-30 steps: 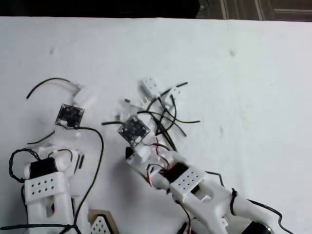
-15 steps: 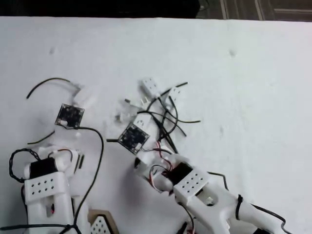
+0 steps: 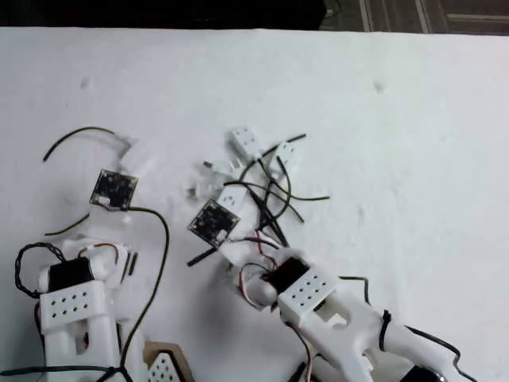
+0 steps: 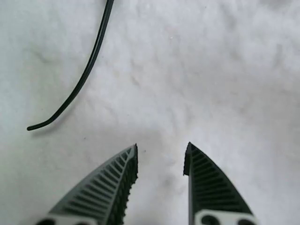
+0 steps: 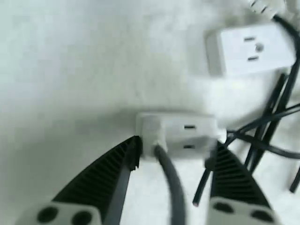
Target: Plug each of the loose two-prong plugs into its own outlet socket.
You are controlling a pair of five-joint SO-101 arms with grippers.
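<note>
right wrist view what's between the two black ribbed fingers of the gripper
In the right wrist view, a white rectangular outlet block with two slots lies between the right gripper's fingertips, which touch its ends. A black cord runs off it.

High view: fixed camera off the arms, on their side of the table (image 3: 413,103), looking steeply down from far enough to take in the left arm (image 3: 71,306), the right arm (image 3: 326,306) and the far edge. Left wrist view: rides the left arm and faces down past the left fingers (image 4: 115,187), very near the table, by a black wire (image 4: 79,84) end. Right wrist view: equally near, faces past the right fingers (image 5: 103,187) onto the outlet socket (image 5: 180,136) between them; this mid-table socket-and-wire tangle is shared with the high view.
</note>
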